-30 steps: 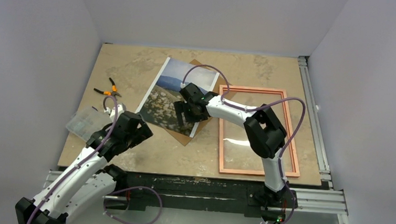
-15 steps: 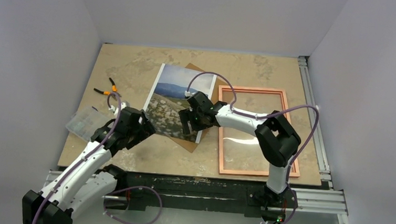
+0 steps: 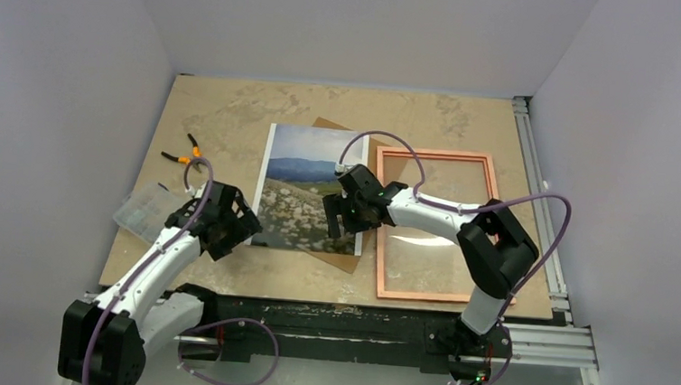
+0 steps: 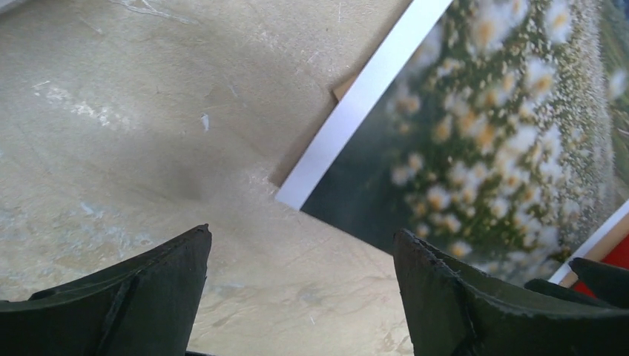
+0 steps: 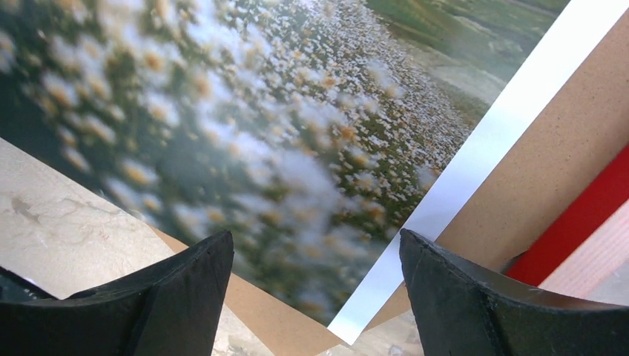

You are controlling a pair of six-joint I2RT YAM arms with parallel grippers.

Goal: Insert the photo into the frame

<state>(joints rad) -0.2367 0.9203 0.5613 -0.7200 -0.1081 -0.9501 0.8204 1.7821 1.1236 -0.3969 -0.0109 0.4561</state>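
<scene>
The photo (image 3: 305, 190), a landscape with a white border, lies face up and square to the table on a brown backing board (image 3: 343, 262). Its right edge is next to the frame (image 3: 379, 240), which lies flat with the pale side up. My right gripper (image 3: 340, 215) is open over the photo's near right corner. In the right wrist view the gripper (image 5: 315, 235) straddles the photo (image 5: 245, 126), with the board (image 5: 534, 170) and the frame's red edge (image 5: 593, 215) alongside. My left gripper (image 3: 230, 230) is open and empty. In its own view it (image 4: 303, 233) hovers over bare table beside the photo's (image 4: 475, 126) near left corner.
Orange-handled pliers (image 3: 186, 154) and a clear plastic packet (image 3: 145, 211) lie at the table's left side. A metal rail (image 3: 536, 188) runs along the right edge. Grey walls close in the left, back and right.
The photo has swung from slanted to square, its near end sliding right toward the frame along with my right gripper. My left gripper has come down beside the photo's near left corner.
</scene>
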